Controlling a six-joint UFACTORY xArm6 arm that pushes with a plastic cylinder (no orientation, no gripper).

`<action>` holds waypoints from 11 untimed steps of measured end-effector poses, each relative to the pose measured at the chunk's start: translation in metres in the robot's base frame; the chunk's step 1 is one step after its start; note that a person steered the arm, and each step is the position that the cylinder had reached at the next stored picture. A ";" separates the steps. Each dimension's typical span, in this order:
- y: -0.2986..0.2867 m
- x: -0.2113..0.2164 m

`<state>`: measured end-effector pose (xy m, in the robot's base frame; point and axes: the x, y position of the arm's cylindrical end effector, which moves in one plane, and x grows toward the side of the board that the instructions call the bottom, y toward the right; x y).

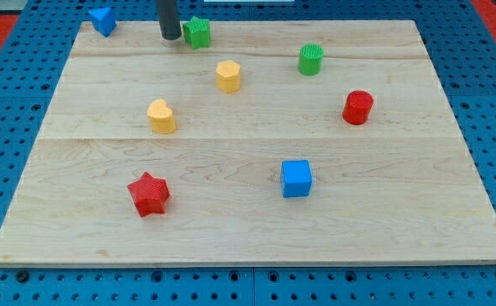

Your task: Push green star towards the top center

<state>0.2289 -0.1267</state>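
The green star [197,32] sits near the board's top edge, left of centre. My tip [171,36] stands just to its left, very close to it or touching; I cannot tell which. The rod rises out of the view's top.
A green cylinder [311,59] lies at upper right. A yellow hexagon [228,76] is below the star. A yellow heart-like block [161,116], a red cylinder [357,107], a red star [149,194], a blue cube [296,178] and a blue block [103,19] at the top left corner also lie on the wooden board [248,229].
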 end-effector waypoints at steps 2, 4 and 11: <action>0.054 -0.024; 0.064 -0.024; 0.097 -0.029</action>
